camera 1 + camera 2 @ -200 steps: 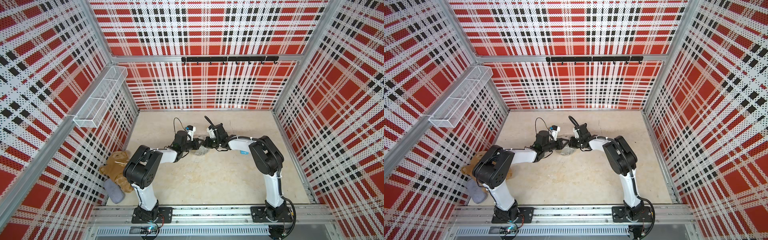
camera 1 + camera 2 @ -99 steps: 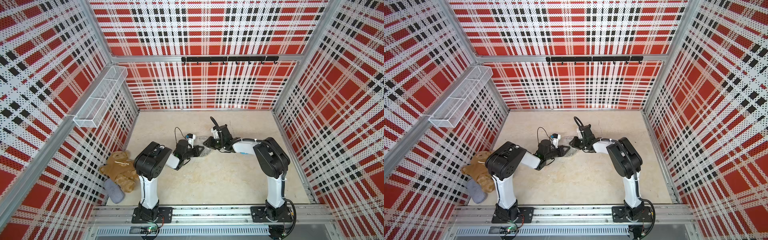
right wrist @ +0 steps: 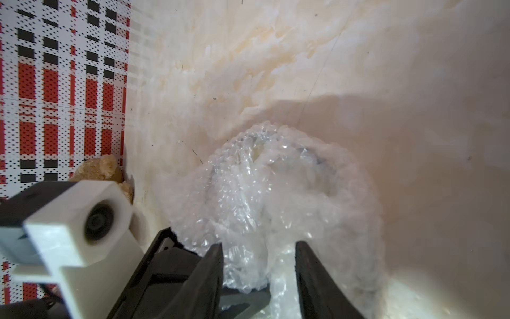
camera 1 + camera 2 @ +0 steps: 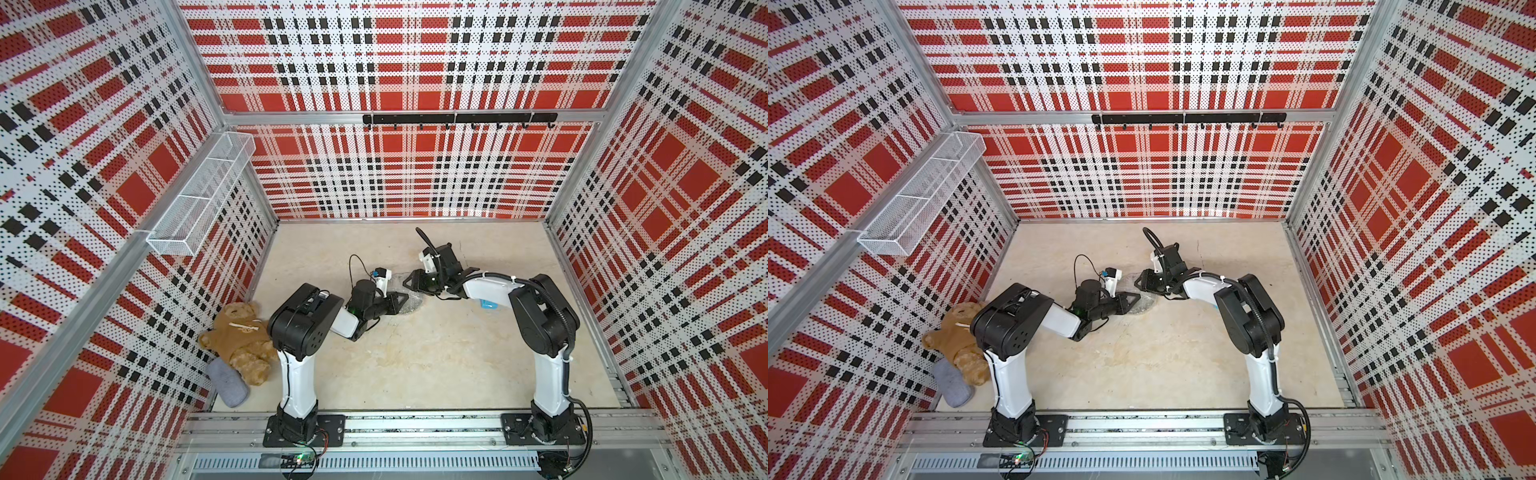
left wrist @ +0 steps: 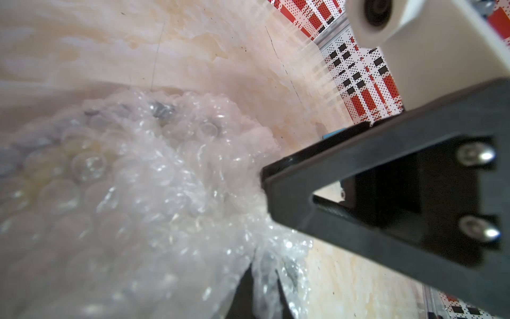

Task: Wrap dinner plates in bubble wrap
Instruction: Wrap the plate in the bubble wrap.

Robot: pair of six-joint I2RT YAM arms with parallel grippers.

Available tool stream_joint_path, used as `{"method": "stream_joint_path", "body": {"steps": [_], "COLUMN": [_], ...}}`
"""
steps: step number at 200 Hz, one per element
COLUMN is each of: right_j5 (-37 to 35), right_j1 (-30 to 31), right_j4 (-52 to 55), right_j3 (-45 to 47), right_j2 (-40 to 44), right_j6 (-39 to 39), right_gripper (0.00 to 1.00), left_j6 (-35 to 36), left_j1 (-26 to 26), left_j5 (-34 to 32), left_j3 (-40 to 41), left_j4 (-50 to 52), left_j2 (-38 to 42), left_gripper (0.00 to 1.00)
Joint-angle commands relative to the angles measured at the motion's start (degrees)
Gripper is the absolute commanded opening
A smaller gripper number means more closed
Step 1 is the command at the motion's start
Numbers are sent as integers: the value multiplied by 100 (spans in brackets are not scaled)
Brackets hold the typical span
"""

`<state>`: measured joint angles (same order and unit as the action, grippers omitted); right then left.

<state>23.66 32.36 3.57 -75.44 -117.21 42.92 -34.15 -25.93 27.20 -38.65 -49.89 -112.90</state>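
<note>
The bubble wrap (image 4: 411, 306) (image 4: 1144, 305) is a crumpled glossy bundle on the floor between the two arms. The plate (image 3: 258, 150) lies inside it and shows only as a faint yellow patch with a dark arc. My left gripper (image 5: 260, 295) (image 4: 404, 297) is shut, pinching a fold at the bundle's edge. From the other side, my right gripper (image 3: 259, 256) (image 4: 407, 283) stands about half open. Loose wrap lies between its fingers (image 3: 214, 265) without being clamped. The two grippers nearly touch.
A brown teddy bear (image 4: 239, 332) and a grey cloth (image 4: 227, 382) lie against the left wall. Under the right forearm sits a blue tape dispenser (image 4: 488, 304). A wire basket (image 4: 199, 195) hangs on the left wall and a hook rail (image 4: 457, 118) on the back wall.
The right gripper has opened and let go of the wrap. The left arm has folded in nearer to its base, still pinching the wrap.
</note>
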Motion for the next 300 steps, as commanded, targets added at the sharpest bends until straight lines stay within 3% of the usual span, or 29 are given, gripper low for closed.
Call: {"method": "stream_joint_path", "body": {"steps": [1, 13, 30, 61, 80, 85, 104, 124, 145, 159, 187, 208, 228, 243, 265, 283, 300], "right_j5": [115, 152, 268, 378, 417, 376, 184, -33, -124, -150, -205, -242, -266, -275, -235, -197, -156], "right_j1": [103, 135, 161, 174, 174, 174, 165, 165, 160, 160, 149, 148, 149, 154, 148, 148, 148], "right_j4": [443, 488, 494, 204, 9, -67, -304, -353, -365, -397, -406, -400, -424, -461, -513, -541, -602], "right_j3": [-160, -228, -246, -2, 134, 205, 407, 511, 601, 641, 639, 653, 660, 660, 662, 660, 676], "right_j2": [-355, -494, -626, -603, -546, -519, -437, -459, -527, -540, -558, -559, -556, -549, -569, -557, -510], "right_j6": [52, 177, 301, 489, 564, 616, 751, 763, 775, 785, 775, 765, 749, 752, 746, 746, 753], "right_gripper": [47, 46, 41, 21, 4, 0, 0, 0, 0, 0, 0, 0, 0, 0, 0, 0, 0], "left_j6": [348, 518, 658, 750, 757, 717, 422, -315, -1359, -1741, -1218, -964, -1357, -1514, -1263, -681, 233], "left_j1": [-166, -230, -285, -354, -404, -404, -319, 25, 493, 749, 1022, 1123, 1531, 1729, 1616, 1240, 540], "left_j5": [114, 145, 145, 5, 33, 78, 402, 871, 1317, 1196, 51, -1500, -2000, -1880, -1611, -1554, -2193], "left_j3": [-52, -109, -215, -339, -429, -455, -374, 129, 786, 1225, 1518, 1356, 1325, 1363, 1246, 1037, 846], "left_j4": [406, 406, 398, 344, 322, 307, 55, -978, -2228, -2631, -793, 1438, 2403, 2557, 2425, 2267, 2264], "left_j2": [-60, -20, -20, 45, 69, 81, 177, 378, 737, 1219, 2641, 3425, 3584, 3454, 3049, 2751, 2697], "left_gripper": [3, 9, 9, 9, 14, 17, 37, 55, 67, 75, 100, 98, 98, 98, 100, 95, 95]}}
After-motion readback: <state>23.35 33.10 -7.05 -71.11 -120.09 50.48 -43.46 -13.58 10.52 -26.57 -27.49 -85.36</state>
